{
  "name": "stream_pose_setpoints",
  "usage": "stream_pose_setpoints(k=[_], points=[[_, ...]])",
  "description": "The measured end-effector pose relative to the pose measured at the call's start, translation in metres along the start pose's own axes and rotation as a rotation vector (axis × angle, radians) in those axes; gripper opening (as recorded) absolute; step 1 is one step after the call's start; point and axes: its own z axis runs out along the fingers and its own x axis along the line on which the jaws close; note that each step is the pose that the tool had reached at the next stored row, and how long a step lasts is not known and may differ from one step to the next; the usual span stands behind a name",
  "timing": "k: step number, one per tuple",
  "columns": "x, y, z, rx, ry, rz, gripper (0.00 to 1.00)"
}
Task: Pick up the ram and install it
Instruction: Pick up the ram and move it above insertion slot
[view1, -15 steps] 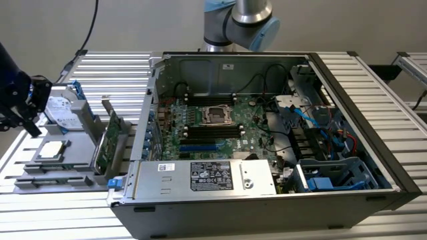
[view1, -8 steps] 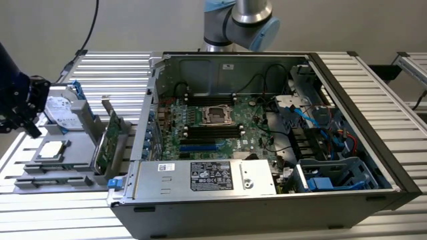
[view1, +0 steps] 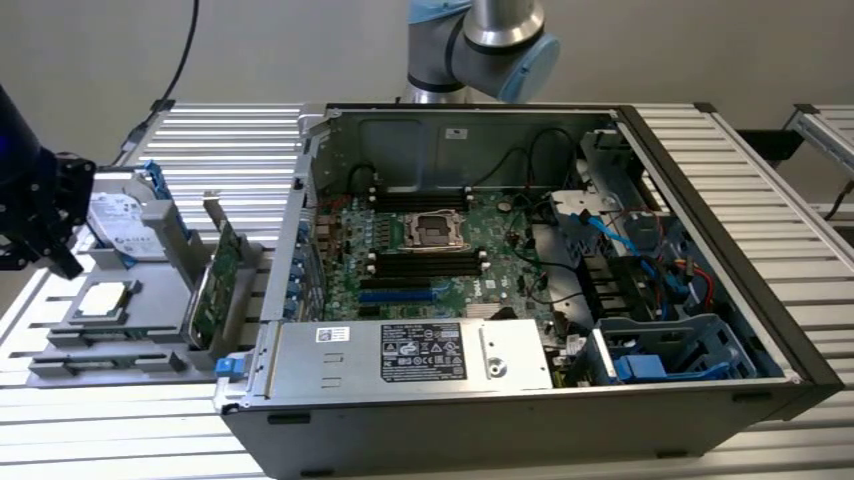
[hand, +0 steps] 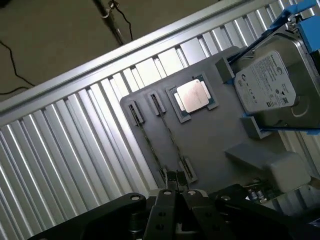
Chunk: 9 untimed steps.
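Your black two-finger gripper (hand: 175, 182) has its fingers pressed fully together, with no gap between them. It hangs over one end of the flat grey plastic holder tray (hand: 220, 135), and its tips are well above the end clips of the tray's two long slots. The tips pinch nothing.

The ram (hand: 172, 137) is hard to make out. In the wrist view a thin dark strip runs along each slot between small grey clips. You see it edge-on only, so no green board or chips show. You cannot be sure which strip is a stick and which is a bare slot.

On the same tray sit a square silver-lidded processor chip (hand: 192, 96) in its recess and a silver boxy hard drive (hand: 265, 82) held in blue rails, partly cut off by the frame. The tray rests on the ribbed aluminium table (hand: 60, 150).

In the exterior view the dark end of the arm (view1: 30, 200) is cut off at the exterior view's left edge, above the tray. A wide green expansion card with a metal bracket (view1: 224, 270) stands upright between the tray and the open black computer case (view1: 507, 430). Inside the case lies the green motherboard (view1: 400, 250) with its long black slots (view1: 427, 263). What sits in those slots is too small to tell.
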Motion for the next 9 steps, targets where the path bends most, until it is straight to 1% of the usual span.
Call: stream_pose_setpoints(k=[9], points=[[0.0000, -0.0002, 0.0027, 0.0002, 0.0130, -0.163, 0.11]])
